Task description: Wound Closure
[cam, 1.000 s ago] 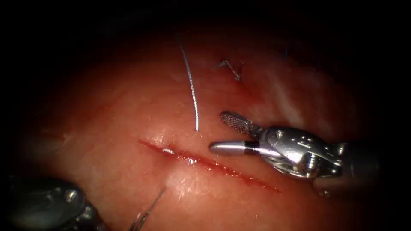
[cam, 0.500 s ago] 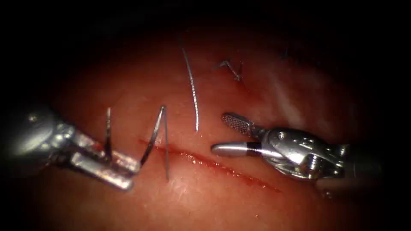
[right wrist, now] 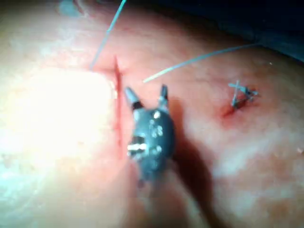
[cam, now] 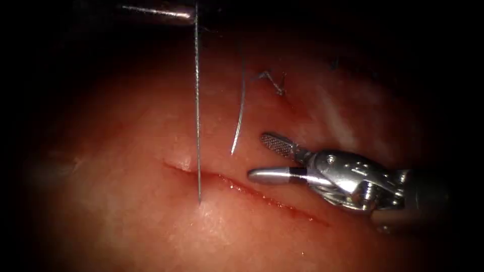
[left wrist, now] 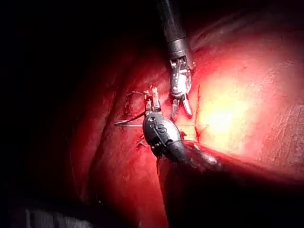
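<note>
Two jaws of the right tool (cam: pixel 262 157) stand spread, holding nothing, just right of the cut (cam: pixel 242 190). Thread (cam: pixel 197 116) runs taut from tissue (cam: pixel 126 211) at the cut's left end up to the left tool (cam: pixel 156 11); its jaws: cannot tell. More thread enters tissue nr the right tool's tips. Needle not made out.

A bright pool of light falls at the centre of the scene, fading to deep black shadow around every edge.
</note>
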### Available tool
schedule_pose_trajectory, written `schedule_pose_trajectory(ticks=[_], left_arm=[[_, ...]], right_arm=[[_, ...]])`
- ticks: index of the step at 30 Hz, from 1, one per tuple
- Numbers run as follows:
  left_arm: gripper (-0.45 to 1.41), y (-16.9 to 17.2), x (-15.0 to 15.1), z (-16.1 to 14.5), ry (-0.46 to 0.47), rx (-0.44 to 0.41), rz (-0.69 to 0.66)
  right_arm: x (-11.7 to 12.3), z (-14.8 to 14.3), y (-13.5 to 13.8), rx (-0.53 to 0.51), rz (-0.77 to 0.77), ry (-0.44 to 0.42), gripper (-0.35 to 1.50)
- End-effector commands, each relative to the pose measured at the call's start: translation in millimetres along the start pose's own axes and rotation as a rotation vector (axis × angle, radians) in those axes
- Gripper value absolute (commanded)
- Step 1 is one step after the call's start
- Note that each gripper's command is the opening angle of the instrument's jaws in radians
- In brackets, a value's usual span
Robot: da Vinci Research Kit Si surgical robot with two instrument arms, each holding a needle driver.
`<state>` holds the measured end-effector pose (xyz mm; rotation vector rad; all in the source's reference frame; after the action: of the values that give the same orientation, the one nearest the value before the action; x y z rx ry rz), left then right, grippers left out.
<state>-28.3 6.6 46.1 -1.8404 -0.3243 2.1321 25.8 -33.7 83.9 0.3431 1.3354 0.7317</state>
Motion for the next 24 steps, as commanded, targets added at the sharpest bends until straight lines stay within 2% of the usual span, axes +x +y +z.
schedule_pose_trajectory(ticks=[1,6,12,13,14,15,16,17,18,21,24], left_arm=[[-0.45,-1.2,0.1,0.6,0.018,0.014,0.01],[-0.45,-2.9,0.9,0.6,0.054,0.05,0.042],[-0.45,-0.2,-1.6,-0.2,0.051,0.048,0.072],[-0.45,1.0,-3.0,-1.0,0.051,0.045,0.093],[-0.45,1.0,-3.0,-1.0,0.051,0.045,0.093],[-0.45,1.4,-3.6,-1.3,0.049,0.041,0.087],[-0.45,1.8,-4.2,-1.6,0.049,0.04,0.087],[-0.45,2.6,-6.1,-2.5,0.051,0.035,0.075],[-0.45,3.0,-7.3,-2.9,0.044,0.035,0.062],[-0.45,3.5,-8.5,-3.0,0.044,0.039,0.056],[-0.45,4.1,-9.2,-3.0,0.04,0.04,0.052]], right_arm=[[-0.4,0.8,-0.1,0.002,0.0,0.002,1.15],[-0.2,0.4,-0.6,0.008,0.002,-0.002,1.13],[1.5,-1.0,-2.9,0.02,0.014,-0.066,1.06],[2.3,-1.1,-4.2,0.022,0.019,-0.099,1.01],[2.3,-1.1,-4.2,0.022,0.019,-0.099,1.01],[2.6,-1.0,-5.4,0.022,0.021,-0.114,0.99],[2.8,-0.8,-6.4,0.022,0.01,-0.119,0.96],[3.0,0.3,-9.5,0.02,-0.027,-0.151,0.93],[3.2,1.1,-10.7,0.02,-0.046,-0.166,0.91],[3.3,2.3,-11.2,0.016,-0.063,-0.166,0.88],[2.6,3.2,-10.5,0.005,-0.085,-0.165,0.83]])
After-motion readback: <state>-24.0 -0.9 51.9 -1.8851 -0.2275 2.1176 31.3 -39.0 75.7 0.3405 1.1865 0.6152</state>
